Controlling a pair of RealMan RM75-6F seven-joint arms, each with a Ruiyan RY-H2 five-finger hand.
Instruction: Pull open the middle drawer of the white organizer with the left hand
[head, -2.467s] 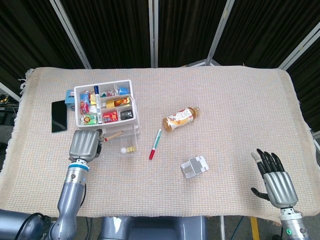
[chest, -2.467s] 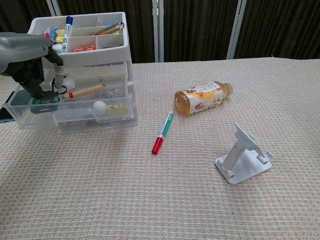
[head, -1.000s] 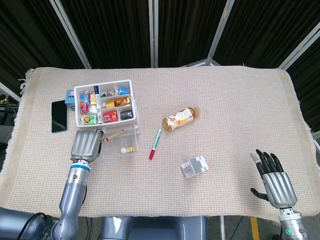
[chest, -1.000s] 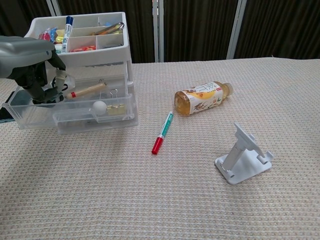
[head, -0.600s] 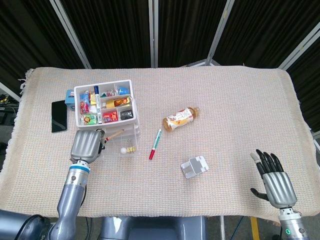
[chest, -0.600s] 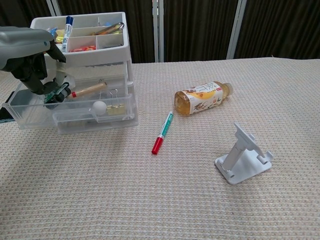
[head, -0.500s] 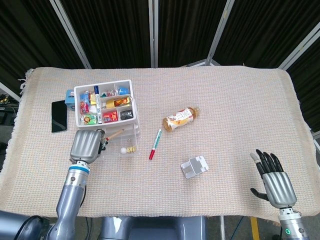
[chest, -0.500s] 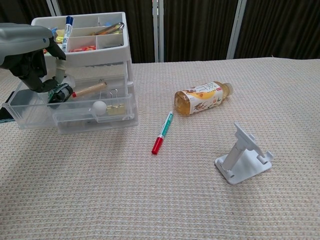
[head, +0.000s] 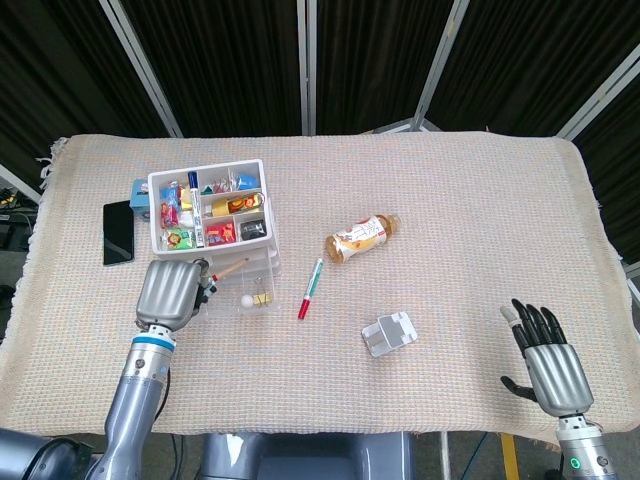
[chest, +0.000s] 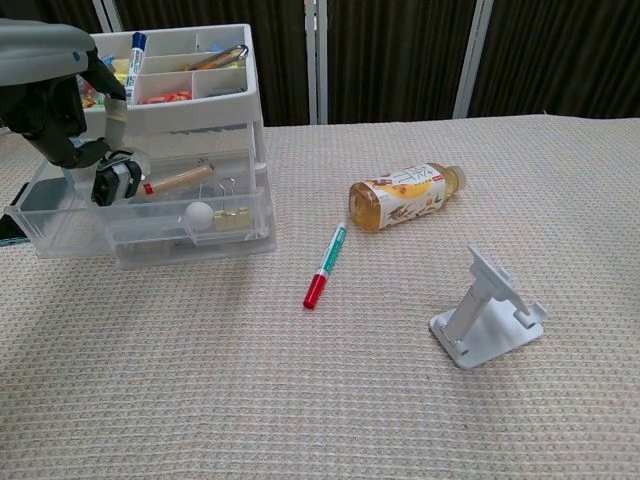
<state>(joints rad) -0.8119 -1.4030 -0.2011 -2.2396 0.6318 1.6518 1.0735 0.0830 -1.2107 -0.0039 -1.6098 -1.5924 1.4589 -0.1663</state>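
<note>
The white organizer stands at the left of the table, its top tray full of small items; the chest view shows it too. A clear drawer sticks out from its front left side, with the dark shape of a black phone showing through its clear wall. A second drawer beside it holds a white ball and clips. My left hand hovers at the pulled-out drawer, its fingers curled in and holding a small dark object. In the head view the left hand covers that drawer. My right hand hovers at the near right edge, fingers spread.
A tea bottle lies on its side mid-table. A red and green marker lies near the organizer, and a white phone stand is further right. A black phone and a blue item lie left of the organizer.
My left hand has lifted up a little, fingers still curled. The drawer stays pulled out. The right hand has not moved.
</note>
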